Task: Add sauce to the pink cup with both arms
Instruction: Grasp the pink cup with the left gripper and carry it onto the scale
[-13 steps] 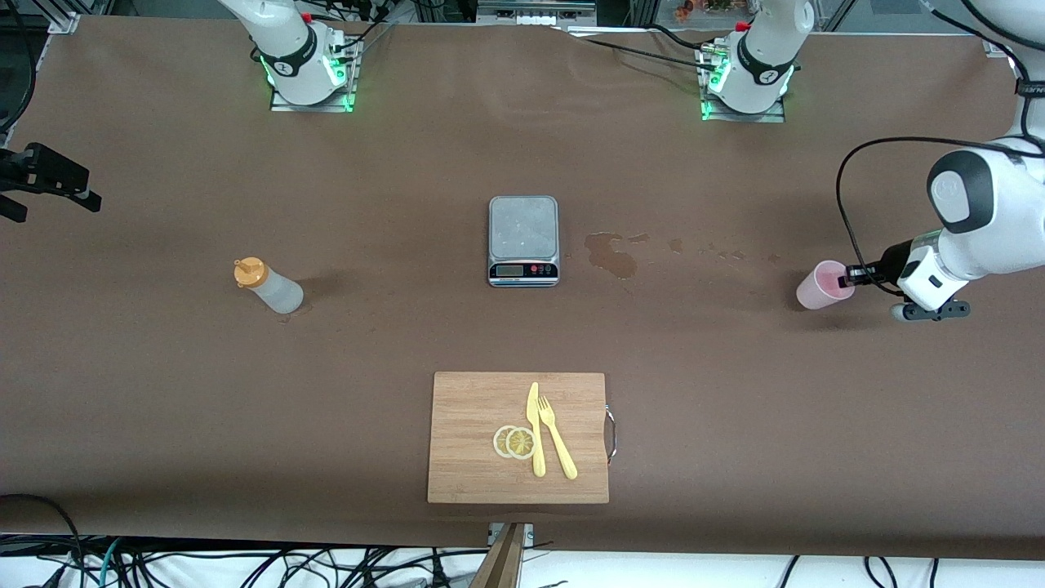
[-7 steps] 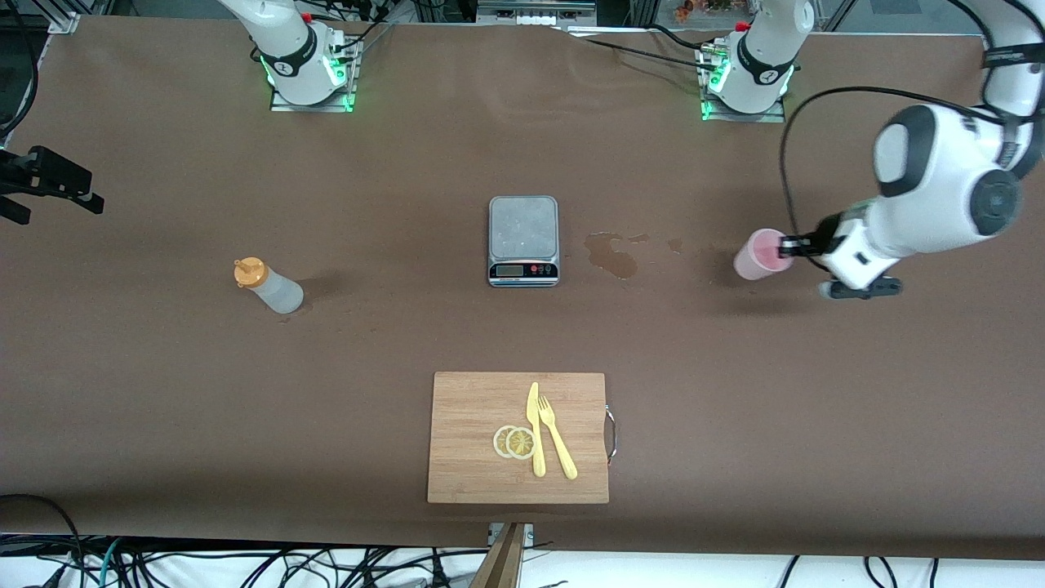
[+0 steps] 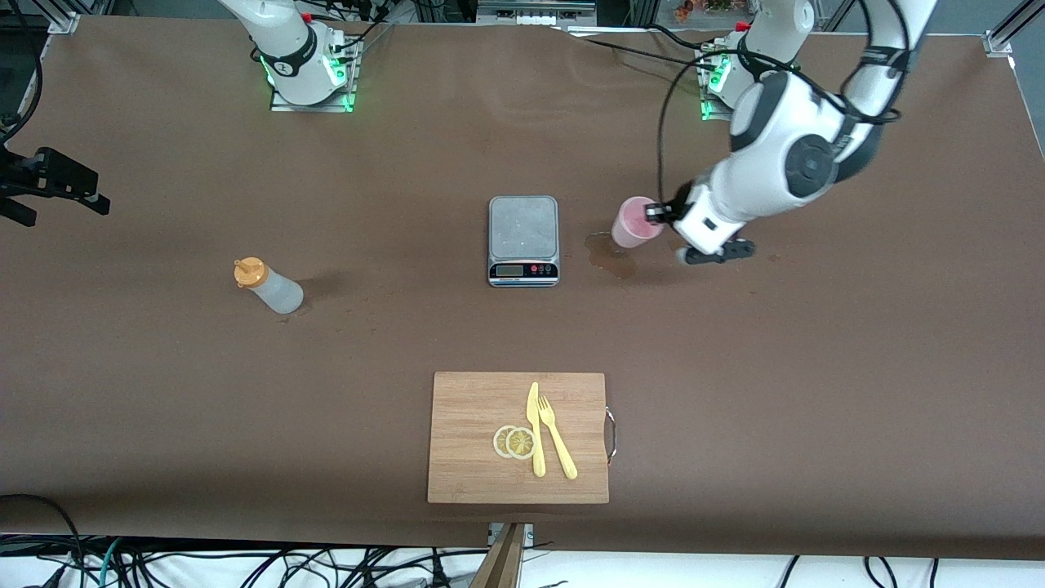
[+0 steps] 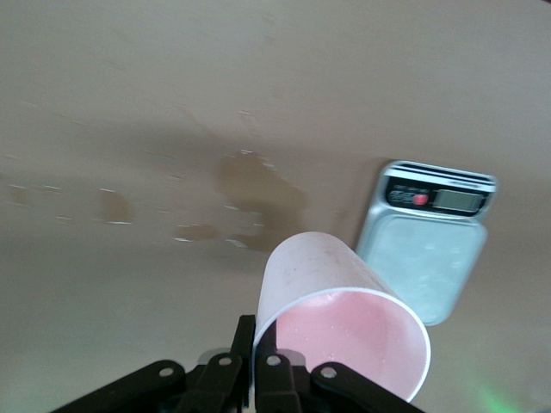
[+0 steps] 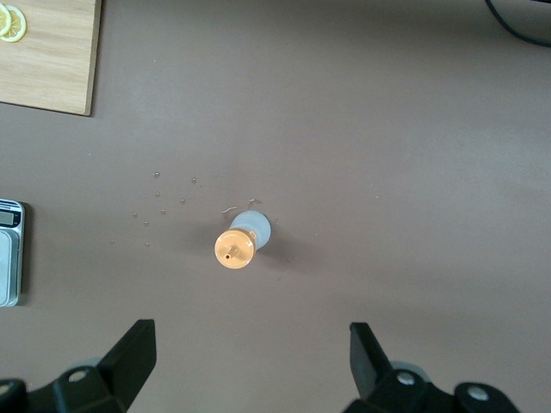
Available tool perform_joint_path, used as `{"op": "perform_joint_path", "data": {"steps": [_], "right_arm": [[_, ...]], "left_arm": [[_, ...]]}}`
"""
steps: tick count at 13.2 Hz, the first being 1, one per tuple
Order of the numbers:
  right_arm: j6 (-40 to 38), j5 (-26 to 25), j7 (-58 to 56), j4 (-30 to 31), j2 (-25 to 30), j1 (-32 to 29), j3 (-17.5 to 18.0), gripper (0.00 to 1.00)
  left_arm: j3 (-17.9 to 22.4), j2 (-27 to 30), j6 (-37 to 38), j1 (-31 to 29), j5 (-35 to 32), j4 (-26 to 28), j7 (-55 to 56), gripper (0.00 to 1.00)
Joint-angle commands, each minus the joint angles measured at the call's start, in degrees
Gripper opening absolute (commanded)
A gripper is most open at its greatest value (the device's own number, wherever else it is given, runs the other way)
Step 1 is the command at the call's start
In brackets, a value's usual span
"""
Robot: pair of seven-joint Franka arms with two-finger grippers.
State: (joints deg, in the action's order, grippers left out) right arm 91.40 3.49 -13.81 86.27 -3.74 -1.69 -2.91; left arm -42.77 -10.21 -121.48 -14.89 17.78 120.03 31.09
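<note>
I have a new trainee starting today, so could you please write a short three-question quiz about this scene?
1. True or false: the left gripper is shut on the pink cup.
2. What does the right gripper hang over, with its jaws open? A) the scale B) the sauce bottle C) the cutting board
3. Fill in: the knife and fork lie on the ____.

Key: 1 true. 2 B, the sauce bottle. 3 cutting board.
</note>
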Motion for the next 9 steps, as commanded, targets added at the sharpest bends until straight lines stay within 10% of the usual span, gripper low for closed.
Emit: {"op": "perform_joint_path", "data": {"steps": [1, 5, 9], "right_arm": [[-0.43, -0.68, -0.07, -0.75, 0.14, -0.07, 0.1, 1.0], [-1.13, -0.86, -0.77, -0.49, 0.93, -0.16, -0.43, 1.0], [-1.22, -0.77, -0.6, -0.75, 0.84, -0.16, -0.08, 1.0]], "left_arm": [[-2.93, -3.4, -8.22, 4.05, 0.86, 0.29, 7.56, 0.0], [-2.49, -7.0, -15.71, 12.5, -0.98, 0.73, 16.1, 0.0], [-2.49, -13.94, -20.1, 13.3, -19.59, -0.23, 30.67, 0.0]]}}
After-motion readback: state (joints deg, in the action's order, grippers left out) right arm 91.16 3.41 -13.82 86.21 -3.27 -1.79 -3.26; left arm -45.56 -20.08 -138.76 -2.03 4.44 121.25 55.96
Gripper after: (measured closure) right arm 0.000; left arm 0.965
